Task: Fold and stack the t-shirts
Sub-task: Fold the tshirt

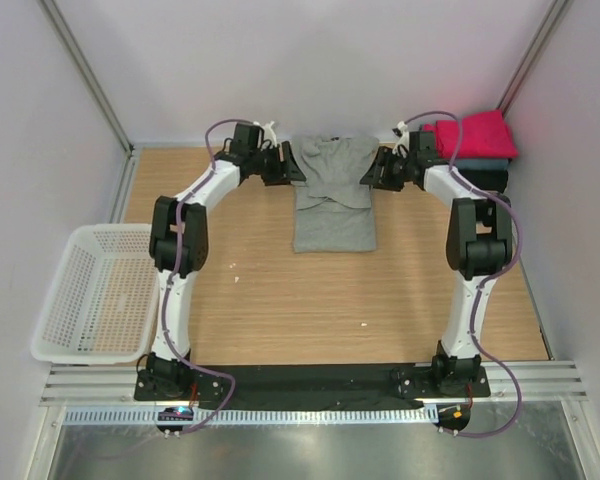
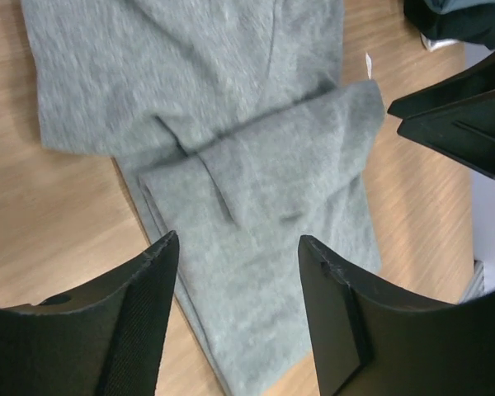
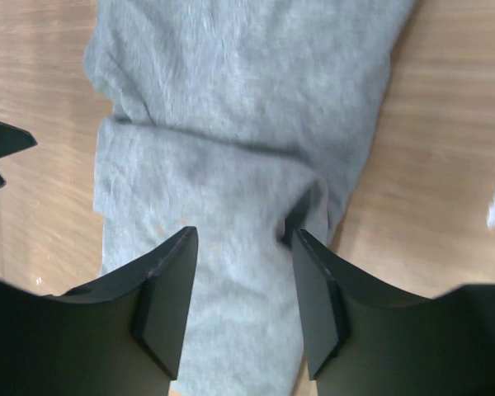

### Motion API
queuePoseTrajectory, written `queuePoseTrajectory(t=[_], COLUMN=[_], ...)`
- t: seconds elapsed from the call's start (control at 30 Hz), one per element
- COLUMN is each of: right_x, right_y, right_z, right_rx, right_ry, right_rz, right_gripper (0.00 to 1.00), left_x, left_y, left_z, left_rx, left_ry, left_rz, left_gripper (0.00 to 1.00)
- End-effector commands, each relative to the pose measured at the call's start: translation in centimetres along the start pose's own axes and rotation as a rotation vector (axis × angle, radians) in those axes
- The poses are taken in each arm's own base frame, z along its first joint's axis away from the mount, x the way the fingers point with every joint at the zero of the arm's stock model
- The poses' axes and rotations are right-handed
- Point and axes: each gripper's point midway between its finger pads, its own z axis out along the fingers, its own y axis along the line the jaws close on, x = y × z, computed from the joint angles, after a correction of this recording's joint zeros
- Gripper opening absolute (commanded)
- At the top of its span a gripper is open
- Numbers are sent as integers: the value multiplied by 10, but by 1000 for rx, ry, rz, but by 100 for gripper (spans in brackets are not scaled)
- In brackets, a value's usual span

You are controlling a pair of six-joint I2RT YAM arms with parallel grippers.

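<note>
The grey t-shirt (image 1: pixel 333 205) lies flat on the desk (image 1: pixel 300 310), toward the far side. Its near hem looks straight, and both sleeves are folded in across it. My left end effector (image 2: pixel 239 242) and my right end effector (image 3: pixel 243 235) hang over its far end, one at each side. Both have their fingers apart and hold nothing.

I think the next fold is end to end. I should pinch both far corners together, lift evenly, and lay them on the near hem without pulling the sleeves loose.

The desk is light wood. A white basket (image 1: pixel 55 300) sits at its near left. In the far right corner a pink t-shirt (image 1: pixel 475 135) tops a blue one (image 1: pixel 480 162) and a black one (image 1: pixel 492 180). Pale walls (image 1: pixel 310 60) stand around.
</note>
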Motion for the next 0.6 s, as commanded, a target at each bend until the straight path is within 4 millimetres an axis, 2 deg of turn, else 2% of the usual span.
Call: queuePoseTrajectory(t=[0.0,0.03,0.07,0.1,0.13,0.17,0.2,0.23,0.27,0.33,0.37,0.47,0.57], right_x=[-28,-21,-10,15,29,49,65,73,88,99,109,124,139], right_y=[23,27,26,30,31,28,31,32,30,32,30,31,31], right_z=[-61,-68,-72,-78,-79,-80,-83,-86,-87,-90,-91,-91,-90], right_rx=[-31,-43,-55,-84,-97,-100,-126,-138,-143,-161,-160,-179,-193], right_ry=[-112,-95,-62,21,65,123,174,193,223,248,269,308,346], right_rz=[-39,-28,-12,28,35,67,98,109,126,133,147,192,243], right_gripper=[57,57,57,58,58,59,59,59,59,60,60,61,61], left_x=[-18,5,10,21,43,52,63,84,90,102,116,131,135], left_y=[-52,-44,-49,-51,-43,-41,-39,-32,-29,-28,-23,-18,-18], left_z=[-56,-57,-68,-70,-71,-74,-74,-74,-74,-76,-75,-73,-73], left_rx=[76,64,69,82,63,62,63,58,54,58,53,46,52], left_ry=[-41,12,20,49,110,139,168,213,218,240,269,284,300], left_rz=[58,20,12,-6,-53,-73,-95,-138,-146,-177,-218,-275,-291], left_gripper=[62,62,62,62,62,62,62,62,62,62,62,63,63])
